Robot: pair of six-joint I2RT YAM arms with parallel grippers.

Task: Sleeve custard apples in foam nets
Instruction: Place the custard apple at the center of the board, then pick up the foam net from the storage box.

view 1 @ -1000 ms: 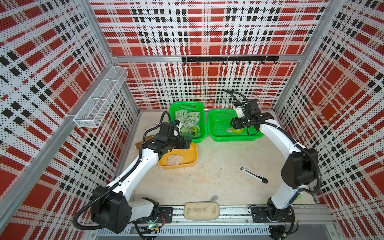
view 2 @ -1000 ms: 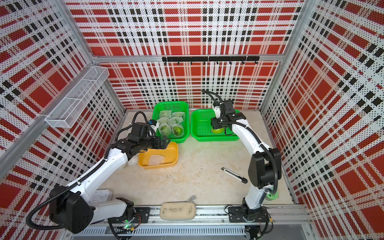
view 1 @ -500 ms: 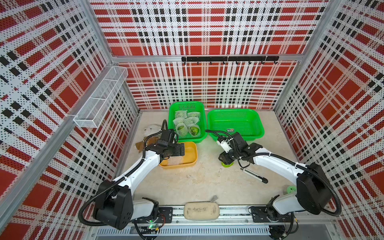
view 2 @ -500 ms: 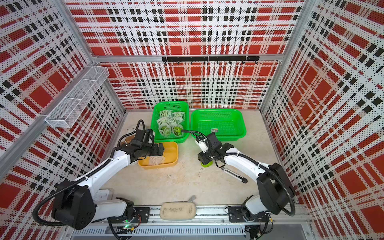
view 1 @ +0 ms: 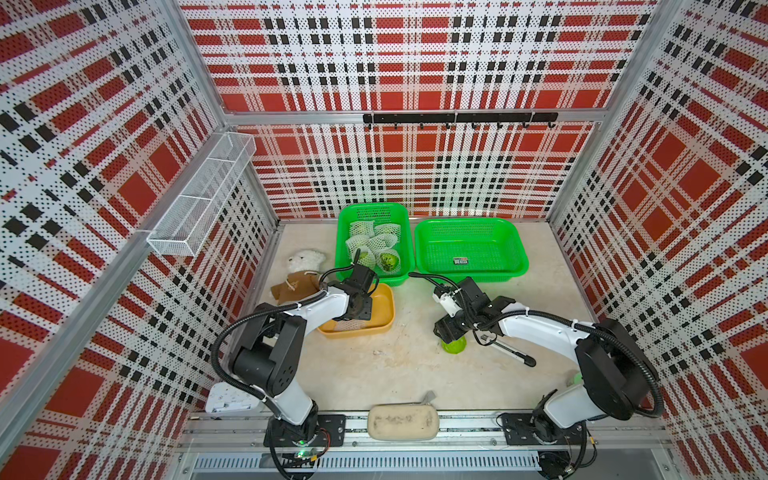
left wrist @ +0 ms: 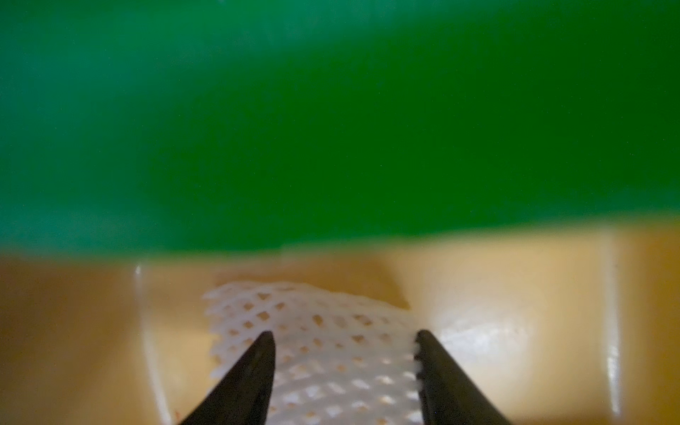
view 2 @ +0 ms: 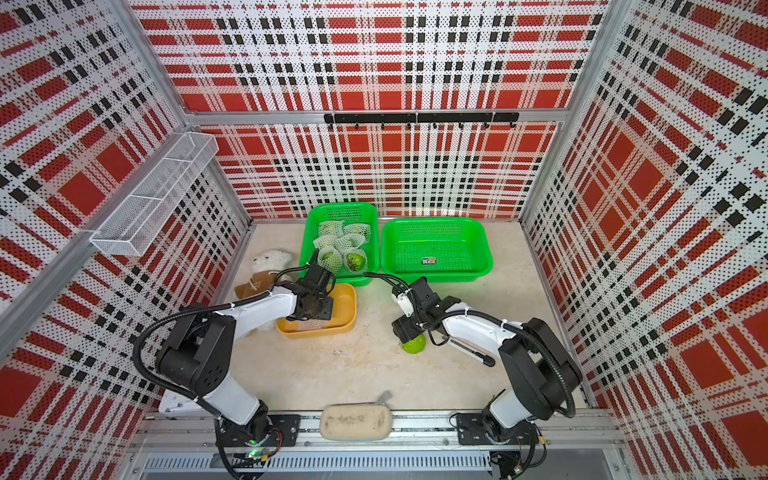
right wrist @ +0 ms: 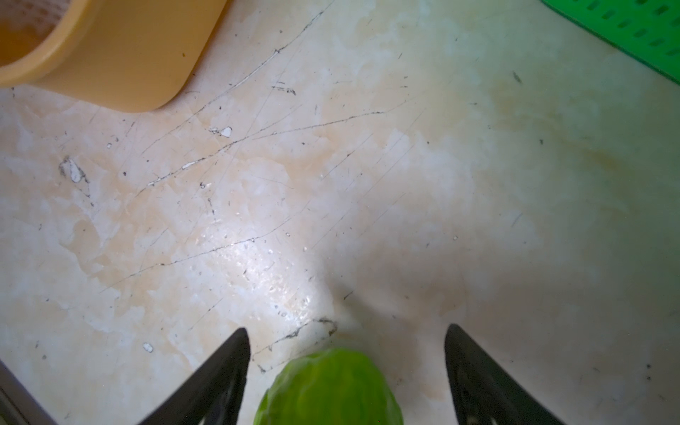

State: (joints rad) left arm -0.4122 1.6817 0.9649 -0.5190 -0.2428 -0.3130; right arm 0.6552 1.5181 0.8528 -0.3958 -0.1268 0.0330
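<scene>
Landmark: you are reading every place off the yellow tub (view 1: 384, 299), which is sitting on the pale marbled table (view 1: 407, 374).
Left gripper (left wrist: 344, 336): it is reaching down into the yellow tub, its two dark fingers straddling a foam net (left wrist: 331, 331). The jaws are standing partly apart with mesh filling the gap, and you cannot tell whether they are pinching it yet.
Foam net: it is lying on the tub's floor, white with diamond holes. In a top view only a strip (view 1: 349, 325) is showing under the wrist.
Right gripper (right wrist: 347, 327): it is hanging low over the table, well to the right of the tub. Its jaws are spread wide, gripping nothing.
Custard apple (right wrist: 329, 386): you are seeing one bare green fruit sitting on the table between those spread jaws, with a clear gap on each side. In both top views it is peeking out below the gripper (view 1: 454, 345) (view 2: 413, 344).
Sleeved fruits (view 1: 374, 243): several are lying in the green basket (view 1: 374, 211) just behind the tub, and two at the tub end are showing green skin.
Empty basket (view 1: 490, 249): it is standing behind and to the right of the tub.
Writing: a small sticker (view 1: 460, 261) is lying on the empty basket's floor, but its print is too small for you to read.
Nearby: a plush bear (view 1: 305, 262) is lying left of the tub, and a box cutter (view 1: 513, 352) is lying beyond the fruit.
</scene>
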